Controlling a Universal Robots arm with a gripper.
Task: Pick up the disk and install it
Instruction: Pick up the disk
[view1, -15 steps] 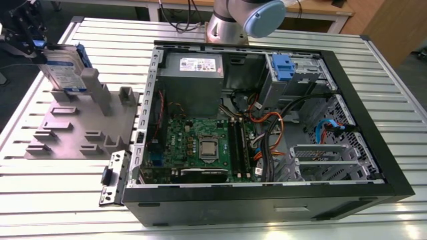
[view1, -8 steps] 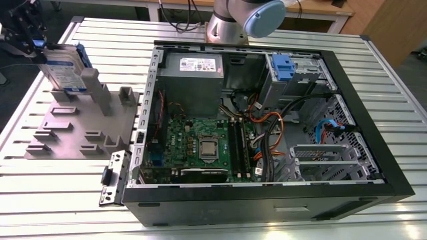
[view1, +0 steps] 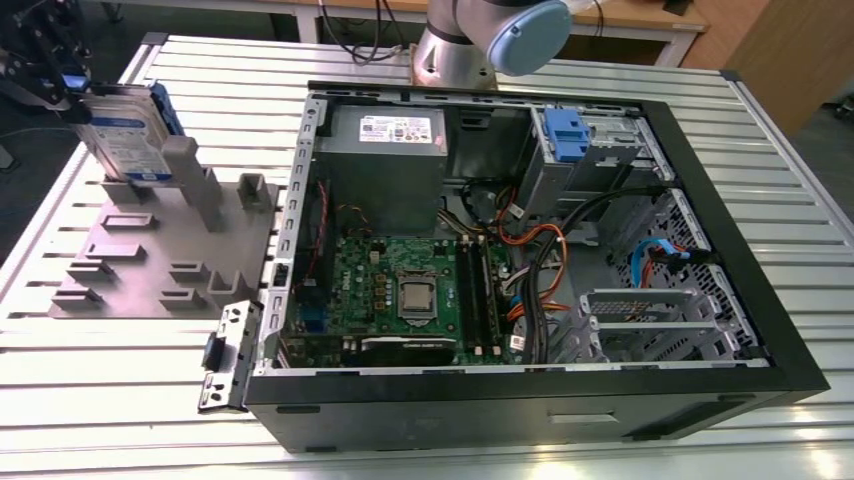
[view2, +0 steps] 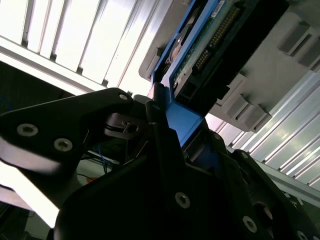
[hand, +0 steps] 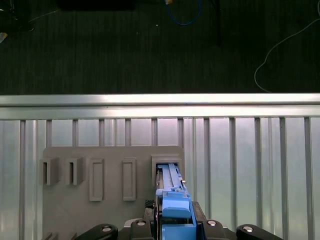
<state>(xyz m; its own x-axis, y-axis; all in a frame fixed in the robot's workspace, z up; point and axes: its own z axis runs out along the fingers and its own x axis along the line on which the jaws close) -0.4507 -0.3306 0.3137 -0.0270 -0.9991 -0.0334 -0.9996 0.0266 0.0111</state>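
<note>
The disk (view1: 127, 135) stands upright on edge at the far end of the grey slotted fixture (view1: 147, 250), on the exterior view's left. It is silver-grey with a white and blue label and a blue bracket. Its lower end sits at one of the fixture's slots (hand: 167, 167). My gripper (view1: 83, 98) is at its upper end, black fingers (view2: 150, 112) closed on the blue bracket (view2: 182, 120). In the first wrist view the disk (hand: 170, 182) runs from my gripper (hand: 172, 220) down to the fixture (hand: 100, 210). In the second wrist view the disk (view2: 200, 45) shows its connector side.
An open computer case (view1: 534, 250) lies on the slatted aluminium table (view1: 107, 400), to the fixture's right in the exterior view. Inside are a motherboard (view1: 414, 290), a power supply (view1: 387, 130), cables and a drive bay with a blue tab (view1: 567, 135). The arm's base (view1: 481, 40) stands behind the case.
</note>
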